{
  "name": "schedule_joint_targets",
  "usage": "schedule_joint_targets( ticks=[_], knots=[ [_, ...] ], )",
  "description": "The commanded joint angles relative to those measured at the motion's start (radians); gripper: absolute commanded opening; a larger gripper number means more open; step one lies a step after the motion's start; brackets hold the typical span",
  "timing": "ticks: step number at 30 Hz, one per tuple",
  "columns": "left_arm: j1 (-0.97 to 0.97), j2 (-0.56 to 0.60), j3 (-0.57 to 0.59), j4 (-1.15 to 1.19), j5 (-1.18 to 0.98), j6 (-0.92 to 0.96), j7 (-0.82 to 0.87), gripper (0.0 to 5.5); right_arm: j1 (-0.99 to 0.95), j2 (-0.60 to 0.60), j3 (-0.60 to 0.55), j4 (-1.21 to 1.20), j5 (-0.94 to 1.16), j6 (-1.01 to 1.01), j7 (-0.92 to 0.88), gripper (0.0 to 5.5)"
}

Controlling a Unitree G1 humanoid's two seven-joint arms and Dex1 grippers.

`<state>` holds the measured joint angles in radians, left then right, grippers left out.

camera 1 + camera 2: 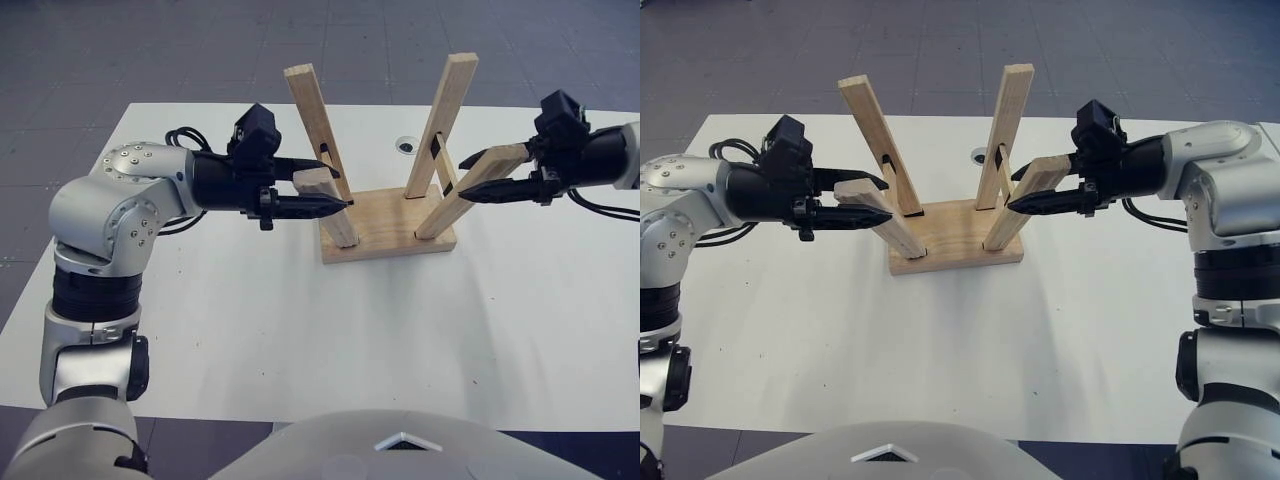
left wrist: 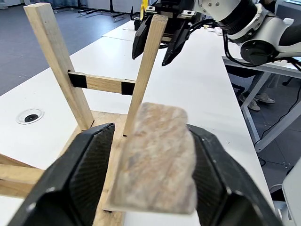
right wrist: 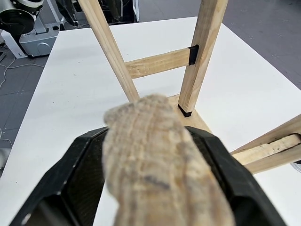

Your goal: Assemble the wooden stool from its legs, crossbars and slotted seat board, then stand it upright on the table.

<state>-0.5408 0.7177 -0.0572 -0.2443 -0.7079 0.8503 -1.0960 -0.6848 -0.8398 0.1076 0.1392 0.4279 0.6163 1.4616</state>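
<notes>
The stool stands upside down, its seat board (image 1: 385, 218) flat on the white table (image 1: 250, 320) and its legs pointing up and splayed outward. Short crossbars (image 2: 103, 84) with black end caps join the legs. My left gripper (image 1: 343, 190) is shut on the upper end of the near left leg (image 1: 322, 195); the left wrist view has that leg end (image 2: 157, 155) wedged between the black fingers (image 2: 84, 174). My right gripper (image 1: 465, 178) is shut on the upper end of the near right leg (image 1: 475, 185), its end grain (image 3: 150, 155) held between the pads.
A round cable hole (image 1: 406, 146) sits in the table just behind the stool. The two far legs (image 1: 318, 115) rise highest, between both arms. The table's front edge runs close to me, and grey floor lies beyond its far edge.
</notes>
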Motion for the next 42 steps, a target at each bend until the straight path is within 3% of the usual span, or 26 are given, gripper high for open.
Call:
schedule_joint_targets(
  ticks=[1,4,11,22,31,42],
  knots=[
    [0.010,0.027,0.011,-0.021,-0.028,0.028,-0.022,1.89,0.001,0.005,0.006,-0.009,-0.009,0.014,-0.023,1.80],
    [0.010,0.035,0.032,-0.009,-0.040,0.036,-0.019,1.54,0.051,0.030,0.004,-0.109,0.038,0.092,-0.068,1.51],
    [0.031,0.067,0.007,-0.024,0.007,0.034,0.007,1.51,0.087,0.073,-0.016,-0.288,0.140,0.229,-0.176,1.43],
    [0.219,0.069,0.125,-0.131,-0.072,0.046,0.091,1.51,0.093,0.049,-0.050,-0.279,0.149,0.330,-0.290,1.43],
    [0.244,0.110,0.173,-0.125,-0.292,0.245,0.124,1.51,0.077,-0.034,0.014,-0.297,0.277,0.571,-0.232,1.43],
    [0.203,0.188,0.106,-0.080,-0.446,0.360,0.039,1.51,-0.015,0.126,-0.121,-0.098,0.473,0.967,-0.322,1.43]
  ],
)
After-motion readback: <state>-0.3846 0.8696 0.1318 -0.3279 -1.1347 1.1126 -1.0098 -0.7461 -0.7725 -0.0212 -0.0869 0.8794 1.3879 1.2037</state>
